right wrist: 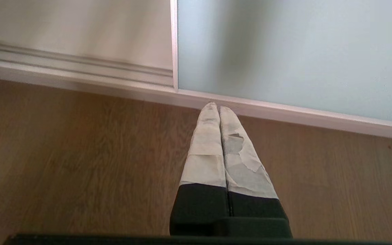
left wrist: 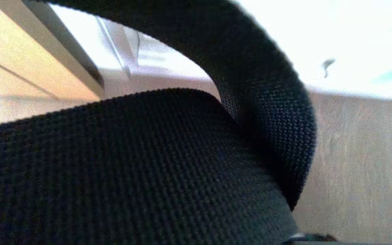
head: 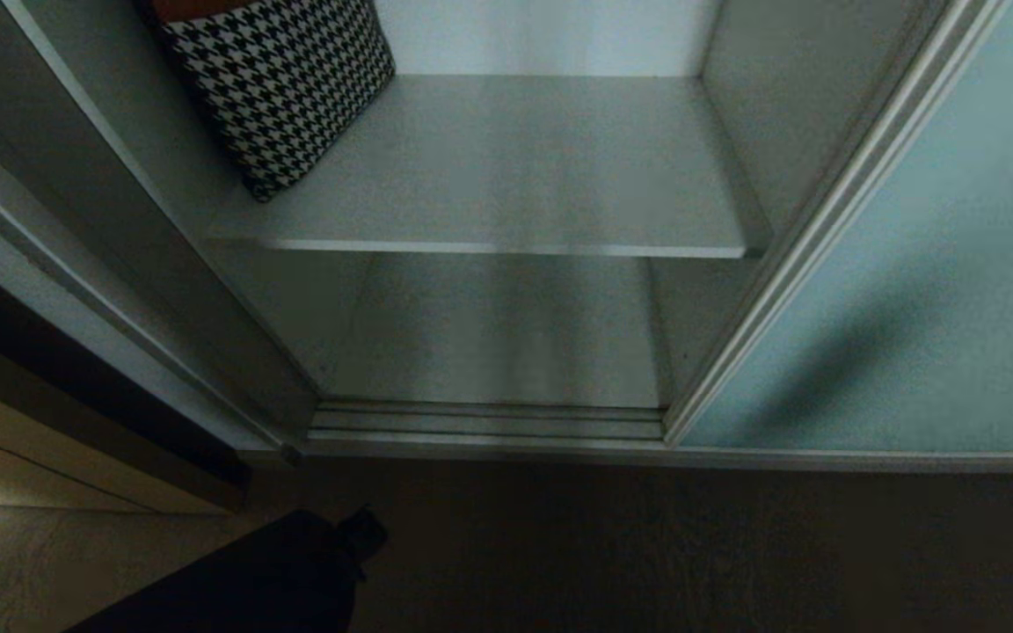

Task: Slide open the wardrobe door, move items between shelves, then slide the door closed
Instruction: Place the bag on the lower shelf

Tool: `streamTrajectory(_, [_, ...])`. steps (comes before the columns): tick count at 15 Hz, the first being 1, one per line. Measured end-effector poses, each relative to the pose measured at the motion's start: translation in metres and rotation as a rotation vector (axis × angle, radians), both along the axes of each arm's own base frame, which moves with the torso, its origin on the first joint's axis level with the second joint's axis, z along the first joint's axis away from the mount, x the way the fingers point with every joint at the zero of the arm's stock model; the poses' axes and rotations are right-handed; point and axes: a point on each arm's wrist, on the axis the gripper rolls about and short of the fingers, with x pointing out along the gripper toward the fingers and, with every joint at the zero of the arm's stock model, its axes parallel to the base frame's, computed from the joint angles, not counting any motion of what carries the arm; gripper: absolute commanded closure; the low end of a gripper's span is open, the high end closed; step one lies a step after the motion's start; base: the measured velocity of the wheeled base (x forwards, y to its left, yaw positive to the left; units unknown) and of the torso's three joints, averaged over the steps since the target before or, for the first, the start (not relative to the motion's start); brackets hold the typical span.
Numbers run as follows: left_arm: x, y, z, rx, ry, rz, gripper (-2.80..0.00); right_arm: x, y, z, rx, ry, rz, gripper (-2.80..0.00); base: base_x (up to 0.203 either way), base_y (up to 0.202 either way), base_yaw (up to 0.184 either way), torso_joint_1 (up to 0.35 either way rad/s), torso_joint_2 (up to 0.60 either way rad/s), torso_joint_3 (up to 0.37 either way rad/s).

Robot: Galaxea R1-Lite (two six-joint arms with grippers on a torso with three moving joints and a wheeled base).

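left hand: hidden behind the black strap (left wrist: 168,163)
houndstooth cushion (head: 282,83): top got cut off
dark shape (head: 278,571): too murky to tell

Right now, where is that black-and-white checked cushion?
In the head view the checked cushion leans in the upper shelf's left back corner, against the wardrobe's left wall.

Door (head: 911,290) slid right: opening clear. Cushion (head: 282,83) blocks upper shelf (head: 515,176) left end; remainder free.
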Motion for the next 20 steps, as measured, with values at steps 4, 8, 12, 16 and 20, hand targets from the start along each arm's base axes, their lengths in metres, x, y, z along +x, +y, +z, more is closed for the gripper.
streamTrajectory(4, [0.005, -0.001, -0.017, 0.004, 0.057, -0.005, 0.00, 0.000, 0.000, 0.000, 0.000, 0.000, 0.000, 0.00, 0.000, 0.000, 0.000, 0.001, 0.00, -0.189])
streamTrajectory(8, [0.008, -0.002, -0.031, 0.000, 0.106, -0.037, 0.00, 0.000, 0.000, 0.000, 0.000, 0.000, 0.000, 0.00, 0.000, 0.000, 0.000, 0.004, 0.00, -0.201])
streamTrajectory(12, [0.009, -0.002, -0.040, -0.002, 0.136, -0.055, 0.00, 0.000, 0.000, 0.000, 0.000, 0.000, 0.000, 0.00, 0.000, 0.000, 0.000, 0.004, 0.00, -0.198])
streamTrajectory(16, [0.010, -0.003, -0.044, -0.012, 0.151, -0.089, 0.00, 0.000, 0.000, 0.000, 0.000, 0.000, 0.000, 0.00, 0.000, 0.000, 0.000, 0.004, 0.00, -0.201])
streamTrajectory(20, [0.014, -0.003, -0.053, -0.012, 0.169, -0.090, 0.00, 0.000, 0.000, 0.000, 0.000, 0.000, 0.000, 0.00, 0.000, 0.000, 0.000, 0.002, 0.00, -0.195])
